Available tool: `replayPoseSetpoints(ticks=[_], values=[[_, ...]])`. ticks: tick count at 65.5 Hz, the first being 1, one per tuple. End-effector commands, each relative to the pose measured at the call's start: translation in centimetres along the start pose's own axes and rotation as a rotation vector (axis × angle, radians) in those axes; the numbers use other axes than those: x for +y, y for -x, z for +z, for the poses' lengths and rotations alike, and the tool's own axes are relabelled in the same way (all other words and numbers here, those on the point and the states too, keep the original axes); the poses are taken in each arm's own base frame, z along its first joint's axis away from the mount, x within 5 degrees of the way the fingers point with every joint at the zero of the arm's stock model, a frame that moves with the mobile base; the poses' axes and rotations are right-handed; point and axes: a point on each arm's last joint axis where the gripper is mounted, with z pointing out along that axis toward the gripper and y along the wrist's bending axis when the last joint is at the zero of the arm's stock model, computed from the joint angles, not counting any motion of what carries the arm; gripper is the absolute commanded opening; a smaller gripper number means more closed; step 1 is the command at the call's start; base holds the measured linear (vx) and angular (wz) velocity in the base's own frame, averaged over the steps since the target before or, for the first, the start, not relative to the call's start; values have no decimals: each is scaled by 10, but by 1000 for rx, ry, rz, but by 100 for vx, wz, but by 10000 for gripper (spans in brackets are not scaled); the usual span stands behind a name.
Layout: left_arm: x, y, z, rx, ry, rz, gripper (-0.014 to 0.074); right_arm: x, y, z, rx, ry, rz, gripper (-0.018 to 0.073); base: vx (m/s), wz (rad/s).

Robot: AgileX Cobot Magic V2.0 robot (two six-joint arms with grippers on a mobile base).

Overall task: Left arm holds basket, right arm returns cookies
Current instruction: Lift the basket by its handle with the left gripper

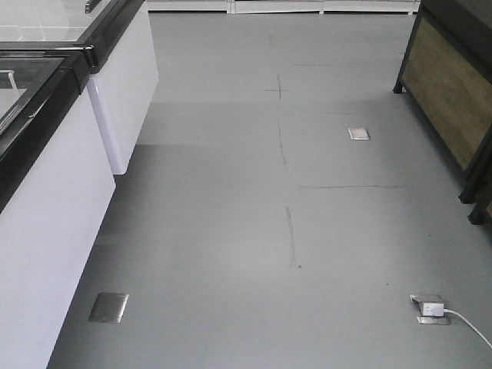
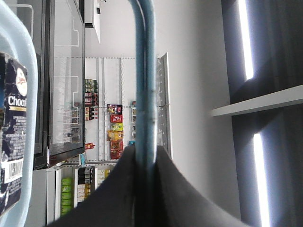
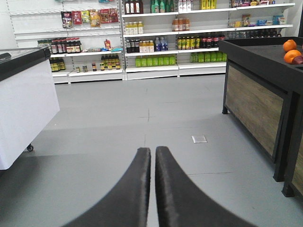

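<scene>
cookies (image 2: 12, 137) show at the left edge of the left wrist view: a dark navy box with white "choco" lettering, just behind a pale blue curved band of the basket (image 2: 31, 94); whether box and band touch cannot be told. the left gripper (image 2: 144, 152) is clamped on the darker blue handle (image 2: 144, 71), which runs from between its black fingers to the frame edge. the right gripper (image 3: 153, 149) has its two fingers drawn together, only a thin slit between them, holding nothing, over bare grey floor (image 3: 118, 118). a white cabinet (image 3: 23, 109) bounds that floor on the left, and a dark stand (image 3: 255, 104) with a wood panel bounds it on the right, with oranges (image 3: 289, 51) on its top. stocked shelves (image 3: 156, 42) close the far side. in the front view a wide aisle lies between a black-rimmed white freezer (image 1: 54, 223) on the left and a wood-panelled stand (image 1: 450, 92) on the far right. set in that floor are a near-left metal plate (image 1: 108, 307), a farther plate (image 1: 358, 134), and a near-right socket (image 1: 429, 309) with a white cable (image 1: 469, 327).
</scene>
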Motion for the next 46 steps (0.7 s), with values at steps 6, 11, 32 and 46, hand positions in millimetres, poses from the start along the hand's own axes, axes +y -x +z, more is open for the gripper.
replayPoseSetpoints(ticks=[6,11,32,46], values=[[-28,-5,-2,32,-180,30,-6,0,1,0,-69,-3,-8,-6,0,0],[-30,-5,-3,33,-204,25,-6,0,1,0,-69,-3,-8,-6,0,0],[-40,-6,-5,56,-306,-57,-6,0,1,0,-69,-3,-8,-6,0,0],[-47,-8,-8,87,-375,-82,-6,0,1,0,-69,-3,-8,-6,0,0]])
